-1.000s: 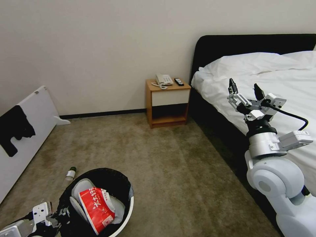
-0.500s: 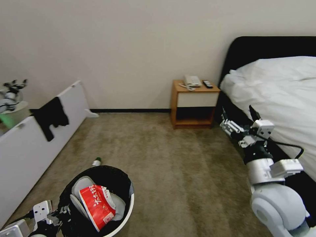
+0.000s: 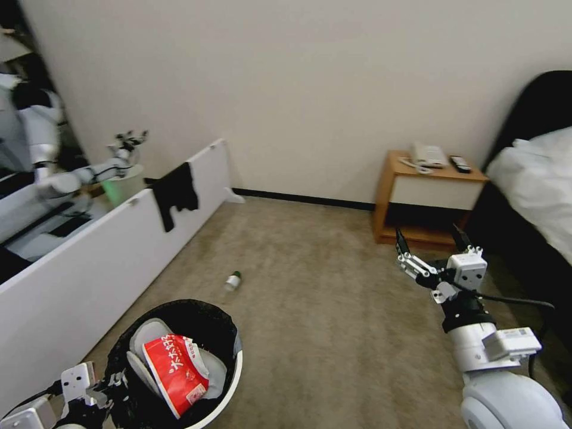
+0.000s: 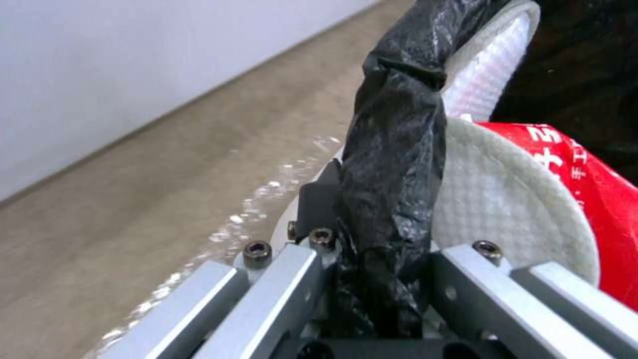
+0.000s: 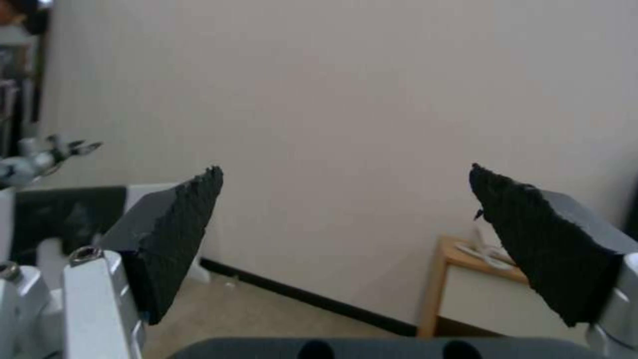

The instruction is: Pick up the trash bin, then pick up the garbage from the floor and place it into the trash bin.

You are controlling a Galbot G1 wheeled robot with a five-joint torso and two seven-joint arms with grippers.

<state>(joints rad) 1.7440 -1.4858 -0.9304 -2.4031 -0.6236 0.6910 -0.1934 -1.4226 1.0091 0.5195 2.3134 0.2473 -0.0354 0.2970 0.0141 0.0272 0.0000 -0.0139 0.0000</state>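
The trash bin (image 3: 233, 381), round and white with a crinkled black bag, hangs at the lower left of the head view. My left gripper (image 3: 113, 384) is shut on its rim; the left wrist view shows the jaws clamped on the bunched black bag (image 4: 392, 199). Inside lie a red snack packet (image 3: 176, 375) and white slippers (image 3: 149, 336); the left wrist view shows a slipper (image 4: 512, 209) and the packet (image 4: 591, 189) too. A green-capped small bottle (image 3: 233, 280) lies on the carpet beyond the bin. My right gripper (image 3: 429, 247) is open and empty above the carpet, its black pads (image 5: 179, 234) spread wide.
A white board (image 3: 95, 262) with a black cloth (image 3: 174, 193) draped over it runs along the left. Behind it stands another robot (image 3: 44, 155) by a pale bucket (image 3: 122, 185). A wooden nightstand (image 3: 429, 196) with a phone and the bed (image 3: 536, 185) are at the right.
The whole picture has shifted right, so the camera has turned left: the bed slid to the edge and the other robot came into view. My right arm has lowered. The bin stays held.
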